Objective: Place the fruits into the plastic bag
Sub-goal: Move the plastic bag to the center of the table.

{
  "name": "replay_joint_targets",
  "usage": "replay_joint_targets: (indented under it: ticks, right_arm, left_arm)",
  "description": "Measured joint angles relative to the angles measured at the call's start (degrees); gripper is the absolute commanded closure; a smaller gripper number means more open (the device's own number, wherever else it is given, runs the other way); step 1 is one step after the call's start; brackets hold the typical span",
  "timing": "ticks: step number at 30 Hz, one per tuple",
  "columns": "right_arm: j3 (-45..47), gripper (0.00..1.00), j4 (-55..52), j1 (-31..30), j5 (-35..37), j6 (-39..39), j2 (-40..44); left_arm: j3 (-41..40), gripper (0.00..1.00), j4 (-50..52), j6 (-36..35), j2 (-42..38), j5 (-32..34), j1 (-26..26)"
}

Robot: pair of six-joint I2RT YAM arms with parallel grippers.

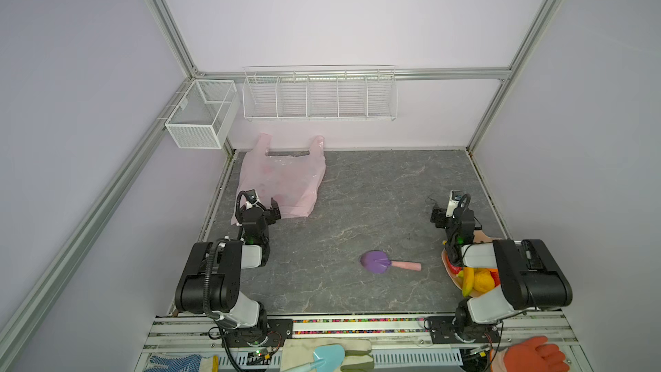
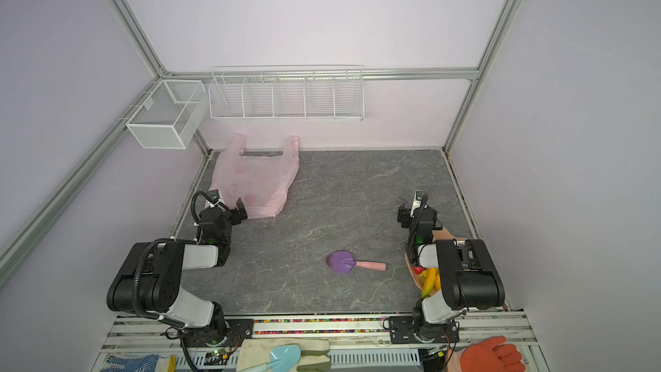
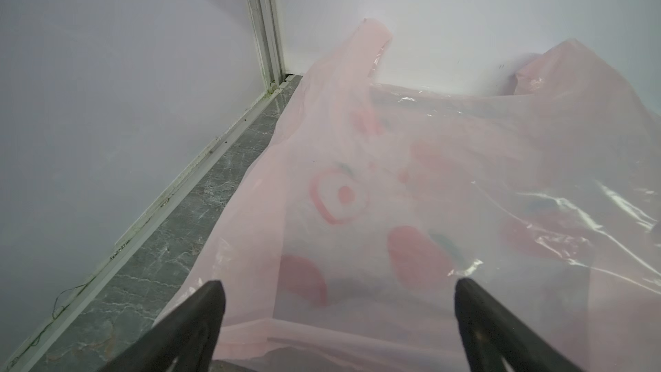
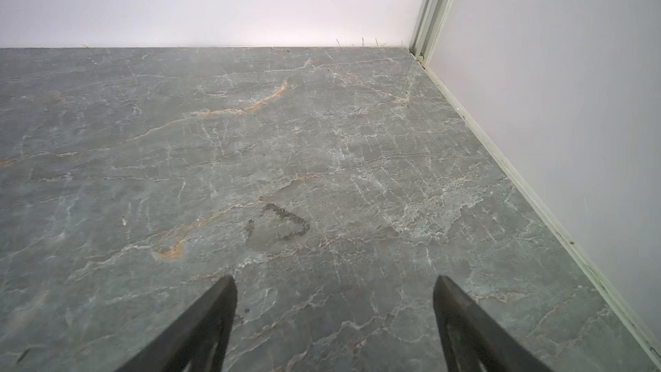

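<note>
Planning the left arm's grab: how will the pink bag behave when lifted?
The plastic bag looks thin and see-through, lying flat: probably floppy and very light. Its shiny creases suggest slippery film that may slide when pushed.

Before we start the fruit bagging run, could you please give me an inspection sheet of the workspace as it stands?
Surface: grey marbled tabletop.
Job's things: plastic bag flat in the far left corner, handles towards the back wall; fruits piled on a plate, partly under the right arm.
Clutter: purple scoop mid-table; orange glove and blue scoop on the front rail.
Grippers: left gripper open over the bag's near edge; right gripper open over bare tabletop, empty.
Cables: black hose looped along the left arm.
Surroundings: wire rack and mesh basket on the walls.
</note>
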State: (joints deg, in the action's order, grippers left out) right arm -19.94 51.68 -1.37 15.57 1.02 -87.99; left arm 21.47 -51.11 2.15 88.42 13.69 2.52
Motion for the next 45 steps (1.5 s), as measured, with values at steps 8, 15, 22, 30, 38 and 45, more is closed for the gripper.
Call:
replay_joint_targets:
  ticks: [8, 15, 22, 30, 38, 45]
  right_arm:
    - [0.0, 0.12, 0.0, 0.0, 0.0, 0.0, 0.0]
    - [0.0, 0.12, 0.0, 0.0, 0.0, 0.0, 0.0]
    - [0.0, 0.12, 0.0, 0.0, 0.0, 0.0, 0.0]
    - [0.0, 0.12, 0.0, 0.0, -0.1, 0.0, 0.0]
    - [-5.2, 0.12, -15.7, -1.6, -0.6, -0.6, 12.7]
    - [-8.0, 0.12, -34.4, -3.3, -2.0, 2.3, 30.9]
  left_arm:
    - [0.0, 0.0, 0.0, 0.0, 0.0, 0.0, 0.0]
    - [0.0, 0.0, 0.0, 0.0, 0.0, 0.0, 0.0]
    - [0.0, 0.0, 0.0, 0.0, 0.0, 0.0, 0.0]
    - [-0.2, 0.0, 0.8, 0.1, -3.7, 0.2, 0.1]
    - [-0.7, 0.0, 8.5, 0.2, -19.1, 0.3, 1.1]
    - [1.3, 0.0, 26.2, 4.4, -38.3, -0.9, 2.2]
